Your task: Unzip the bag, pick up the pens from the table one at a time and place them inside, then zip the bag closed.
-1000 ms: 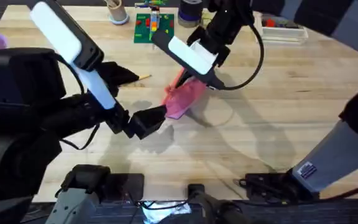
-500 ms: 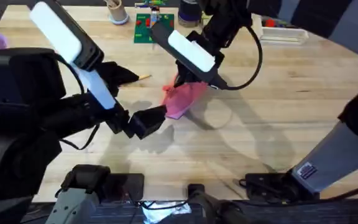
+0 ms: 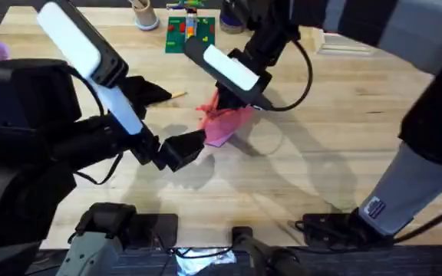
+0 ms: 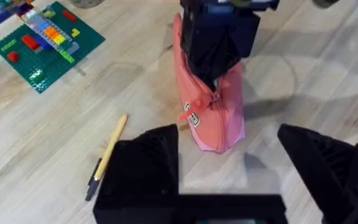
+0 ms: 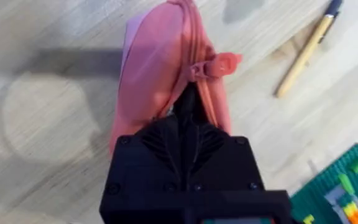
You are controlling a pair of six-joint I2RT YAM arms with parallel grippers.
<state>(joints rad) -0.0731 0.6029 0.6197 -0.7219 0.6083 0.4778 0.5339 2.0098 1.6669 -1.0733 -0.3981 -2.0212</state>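
The pink pencil pouch (image 3: 222, 123) lies on the wooden table (image 3: 344, 115) near its middle, bunched up under the right arm. Seen from overhead, its long axis runs on a diagonal, one end pointing toward the left arm's gripper (image 3: 181, 149) and the other toward the back right, under the right arm. In the left wrist view the pouch (image 4: 213, 106) stands on its edge with the zip line uppermost, a small pink pull tab (image 4: 194, 106) and a white label hanging off its side.

The right gripper (image 5: 188, 115) sits directly on top of the pouch (image 5: 160, 74), its black fingers pressed together inside the unzipped opening, just behind the pink zip pull (image 5: 219, 64). The gripper is shut, with no gap visible between the fingers.

The left gripper (image 4: 229, 162) hangs just beside the near end of the pouch, its two black fingers spread wide and holding nothing; the pouch end lies between and just beyond them, not touched.

The tan-yellow pen (image 4: 109, 154) lies flat on the table beside the pouch, on the side toward the baseplate (image 4: 41, 43), its long axis slanted and its dark end nearest the left gripper. The right wrist view shows the same pen (image 5: 307, 50) well clear of the pouch.
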